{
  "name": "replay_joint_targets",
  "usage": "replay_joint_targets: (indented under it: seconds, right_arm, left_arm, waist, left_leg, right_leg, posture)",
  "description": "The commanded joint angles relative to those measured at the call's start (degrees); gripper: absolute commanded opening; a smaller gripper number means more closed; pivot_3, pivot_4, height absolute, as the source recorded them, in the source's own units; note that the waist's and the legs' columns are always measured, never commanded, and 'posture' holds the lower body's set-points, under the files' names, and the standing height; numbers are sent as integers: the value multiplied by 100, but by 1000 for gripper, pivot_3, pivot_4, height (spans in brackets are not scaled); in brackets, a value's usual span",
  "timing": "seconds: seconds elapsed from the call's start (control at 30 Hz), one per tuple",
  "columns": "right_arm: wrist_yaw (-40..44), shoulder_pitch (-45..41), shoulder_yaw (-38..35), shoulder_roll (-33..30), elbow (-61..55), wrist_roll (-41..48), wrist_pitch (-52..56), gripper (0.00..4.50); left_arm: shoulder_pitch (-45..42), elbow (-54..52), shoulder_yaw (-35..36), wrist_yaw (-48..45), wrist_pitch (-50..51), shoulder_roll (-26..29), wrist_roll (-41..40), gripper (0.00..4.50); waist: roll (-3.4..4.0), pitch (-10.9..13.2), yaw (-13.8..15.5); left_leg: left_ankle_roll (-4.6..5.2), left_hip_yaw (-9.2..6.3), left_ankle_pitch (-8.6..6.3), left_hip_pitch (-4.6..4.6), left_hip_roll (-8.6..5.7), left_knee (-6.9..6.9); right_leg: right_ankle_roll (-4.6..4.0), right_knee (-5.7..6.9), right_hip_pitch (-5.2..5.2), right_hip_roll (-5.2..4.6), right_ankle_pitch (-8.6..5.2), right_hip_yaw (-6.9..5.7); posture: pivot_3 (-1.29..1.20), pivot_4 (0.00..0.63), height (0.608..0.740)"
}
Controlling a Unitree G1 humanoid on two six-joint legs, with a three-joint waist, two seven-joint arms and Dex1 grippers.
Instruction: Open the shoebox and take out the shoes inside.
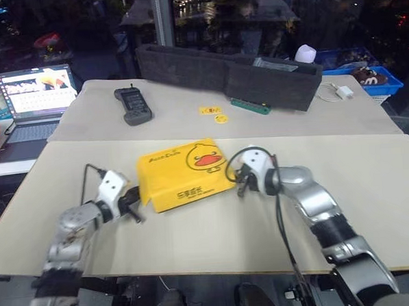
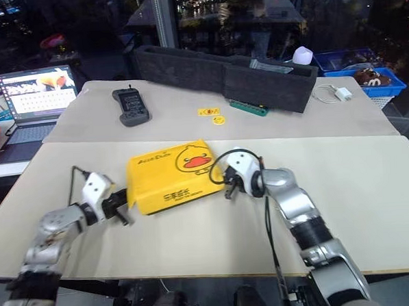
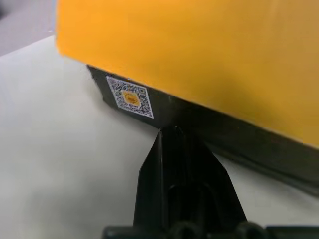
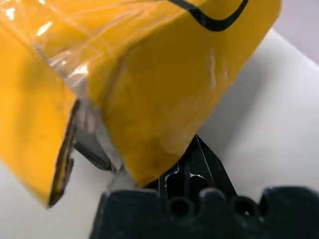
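Observation:
The shoebox (image 1: 184, 174) lies closed on the near table, its yellow duck lid (image 2: 171, 172) facing up. My left gripper (image 1: 134, 206) is shut and sits at the box's left end. In the left wrist view its fingertips (image 3: 167, 137) meet the dark grey side (image 3: 209, 132) just under the lid's edge, beside a QR sticker (image 3: 129, 96). My right gripper (image 1: 239, 186) is shut at the box's right end, and its fingers (image 4: 199, 159) sit under the lid's corner flap (image 4: 164, 99). The shoes are hidden inside the box.
A long dark grey foam tray (image 1: 228, 73) stands across the far table. Near it lie a black handheld remote (image 1: 133, 105), two small yellow tags (image 1: 213, 112) and a white charger (image 1: 342, 91). A laptop (image 1: 31, 100) sits at the far left and a blue bin (image 1: 365, 79) at the far right.

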Motion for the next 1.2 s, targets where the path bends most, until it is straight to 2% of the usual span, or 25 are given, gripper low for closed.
replay_joint_targets:
  seconds: [0.03,0.17,0.3,0.57,1.0,1.13,1.2]
  right_arm:
    - [9,280,-158,-124,-927,201,309,9]
    - [-21,820,-263,-378,-1716,238,761,9]
    - [-109,965,-301,-360,-2071,238,1032,9]
    - [-334,927,-481,-305,-2015,216,1147,9]
    - [-239,1616,-1280,-1171,-2291,461,1231,9]
    - [101,2111,-1672,-1683,-2877,812,1463,9]
    - [566,2448,-1687,-2029,-3526,1286,1741,9]
  left_arm:
    - [-484,300,-368,-358,-374,-231,100,32]
    - [-1097,1283,-606,-560,-832,-472,381,32]
    - [-1479,1942,-620,-677,-1182,-582,512,32]
    - [-1381,2032,-537,-841,-1381,-553,512,32]
    - [312,372,458,-336,-698,226,16,32]
    - [1058,-869,1027,-522,-102,528,-709,32]
    - [1505,-1624,1195,-640,278,715,-1022,32]
  waist:
    - [0,0,-6]
    - [-1,0,-10]
    - [-1,0,-32]
    - [-2,0,-37]
    - [-2,0,-154]
    - [-5,4,-157]
    - [-6,6,-144]
  left_leg:
    - [0,1,0,0,0,0]
    - [0,0,0,1,-1,0]
    - [1,1,0,3,-2,11]
    - [1,0,1,-1,-2,14]
    - [2,3,0,11,-1,13]
    - [1,2,0,14,0,13]
    - [1,1,0,13,1,11]
  right_leg:
    - [0,0,0,0,0,1]
    - [1,-1,2,0,-1,1]
    - [5,0,7,0,1,2]
    - [9,0,6,0,4,3]
    - [8,7,10,-2,3,8]
    - [0,34,3,-2,-15,8]
    - [-3,40,-3,-2,-19,8]
  posture:
    - [0,150,715]
    - [0,150,715]
    - [0,150,715]
    - [0,150,715]
    - [0,150,715]
    - [0,150,715]
    - [0,150,715]
